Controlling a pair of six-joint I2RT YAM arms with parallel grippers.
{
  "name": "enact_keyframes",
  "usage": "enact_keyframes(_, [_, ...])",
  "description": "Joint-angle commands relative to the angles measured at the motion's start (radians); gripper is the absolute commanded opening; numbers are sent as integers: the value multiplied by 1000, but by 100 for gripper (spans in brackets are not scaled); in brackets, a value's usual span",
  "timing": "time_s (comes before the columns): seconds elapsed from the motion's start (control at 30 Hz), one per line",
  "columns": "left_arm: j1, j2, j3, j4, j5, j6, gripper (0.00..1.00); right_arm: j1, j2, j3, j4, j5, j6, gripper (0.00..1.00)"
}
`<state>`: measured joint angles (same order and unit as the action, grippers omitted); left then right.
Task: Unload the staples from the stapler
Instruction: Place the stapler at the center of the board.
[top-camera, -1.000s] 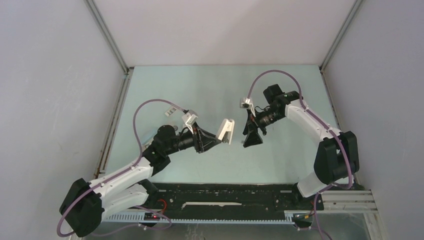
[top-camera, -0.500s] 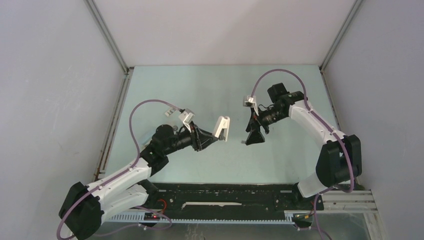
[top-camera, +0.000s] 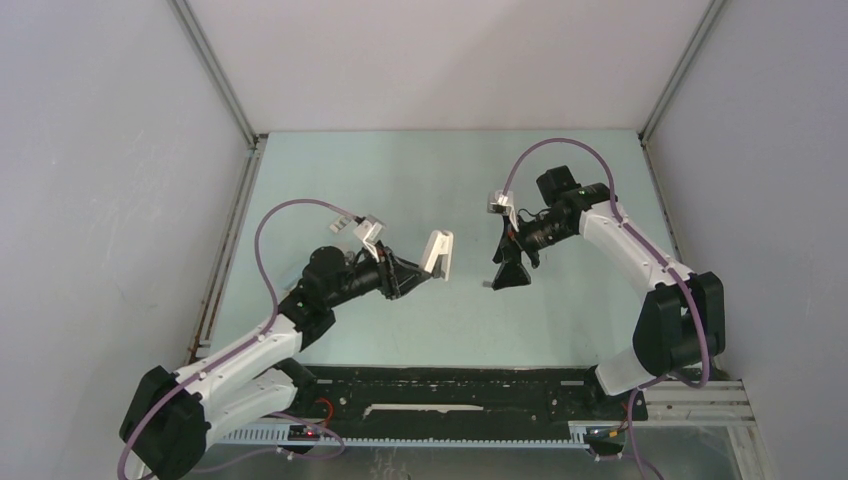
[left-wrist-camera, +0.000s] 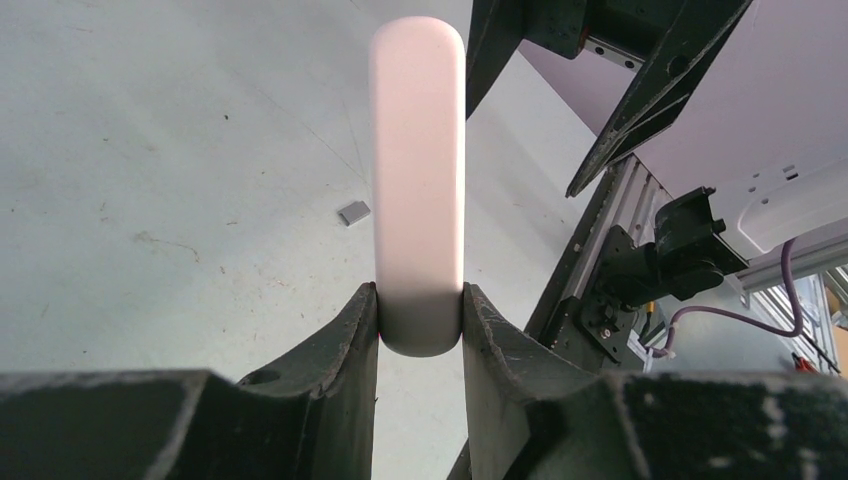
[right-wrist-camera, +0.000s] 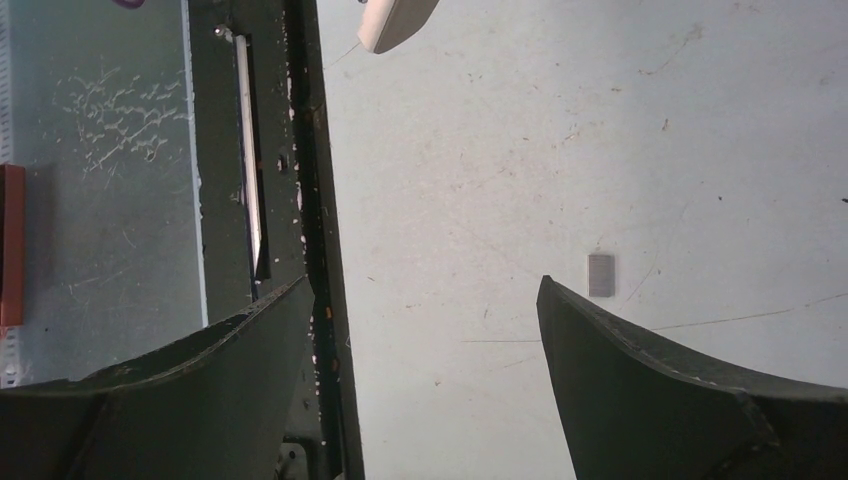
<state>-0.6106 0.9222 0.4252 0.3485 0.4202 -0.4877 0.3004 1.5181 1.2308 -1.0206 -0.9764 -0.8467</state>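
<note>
- Left tool (left-wrist-camera: 420, 302): clamped on the near end of the stapler (left-wrist-camera: 417, 150), raised off the surface (left-wrist-camera: 180, 180).
- Right tool (right-wrist-camera: 425, 287): spread wide, holding nothing; staples (right-wrist-camera: 600, 274) lie on the surface below.

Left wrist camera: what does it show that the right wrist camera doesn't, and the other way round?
Only the left wrist view shows the left tool clamped on one end of the stapler, whose length sticks out past the fingers. Only the right wrist view looks down between the right tool's own fingers: they stand wide apart with nothing between them. Both share the pale table and one small grey strip of staples lying loose on it. The right wrist view also catches the stapler's tip at its top edge.
</note>
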Motion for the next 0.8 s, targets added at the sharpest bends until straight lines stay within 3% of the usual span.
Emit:
enact_keyframes(0.0, [15,1,32,46,0,9,0,-10,-38,-5,8,-5,1,92])
enact_keyframes(0.77, [117,164,167,13,10,-41,0,-25,-56,-8,10,8,3,92])
